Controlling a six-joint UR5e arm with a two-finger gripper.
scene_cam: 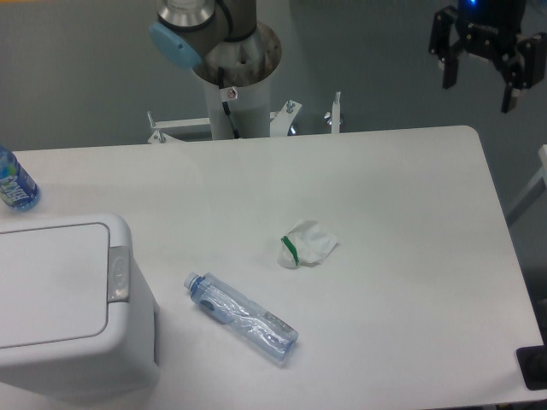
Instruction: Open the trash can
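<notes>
No readable text anywhere

The bottle [14, 184] at the left edge carries a blue label, its print too small to read; the lying bottle [243, 317] shows no legible marking.

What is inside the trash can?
Nothing inside shows: the trash can has its flat lid shut, with the grey push-button tab at its edge.

a white table [410, 213] with rounded corners is seen from above; its top is lit evenly, with a faint sheen near the far edge. a grey floor [77, 77] is seen beyond it, plain and unmarked. a white metal bracket frame [256, 122] with upright bolts is fixed at the table's far edge. a dark square patch [533, 369] is seen by the near right corner.
</notes>
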